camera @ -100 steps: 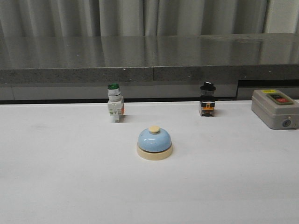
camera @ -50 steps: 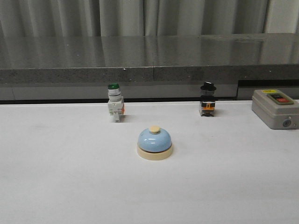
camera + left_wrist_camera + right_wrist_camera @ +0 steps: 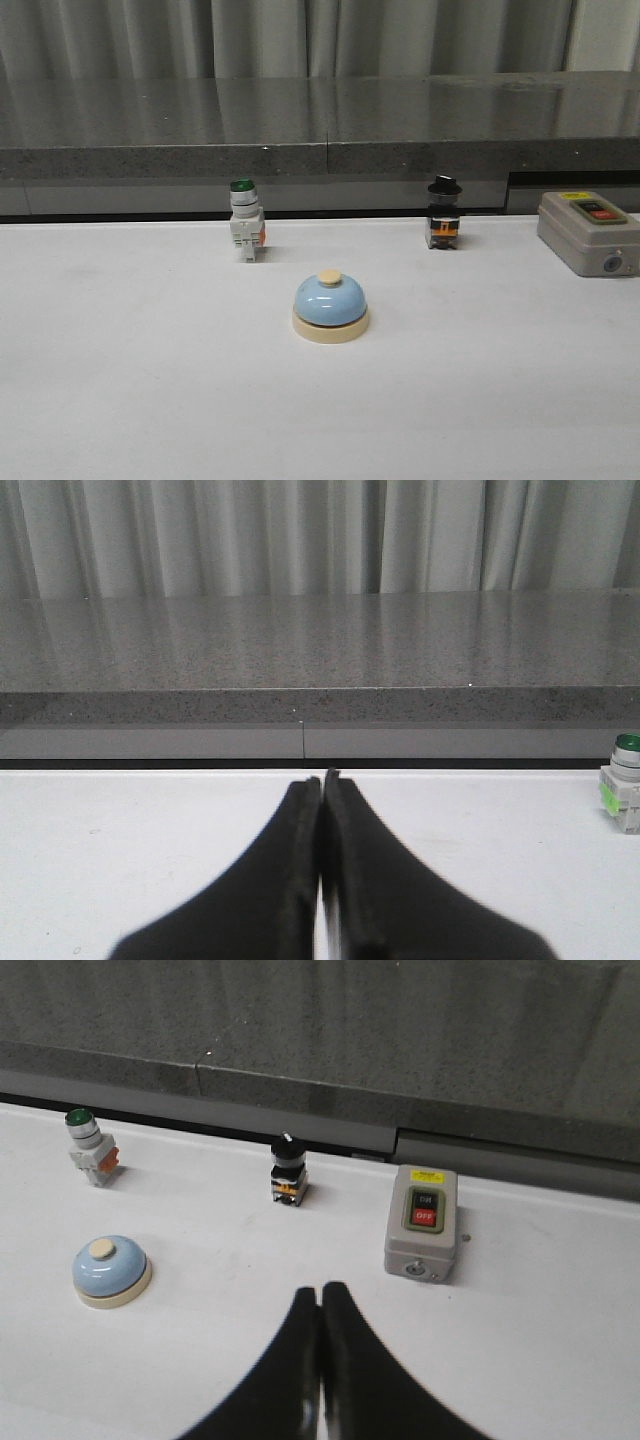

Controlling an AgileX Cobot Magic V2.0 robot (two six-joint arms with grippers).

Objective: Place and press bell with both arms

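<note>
The bell [image 3: 331, 308], a light-blue dome on a cream base with a cream knob, stands on the white table near the middle in the front view. It also shows in the right wrist view [image 3: 110, 1270]. My right gripper [image 3: 320, 1292] is shut and empty, raised above the table, apart from the bell. My left gripper [image 3: 322, 780] is shut and empty, raised above the white table; the bell is out of its view. Neither arm shows in the front view.
A green-capped white push-button switch [image 3: 245, 220] and a black-knobbed switch [image 3: 443, 214] stand behind the bell. A grey box with red button [image 3: 590, 233] sits at the right edge. A dark stone ledge [image 3: 320, 130] and curtain run along the back.
</note>
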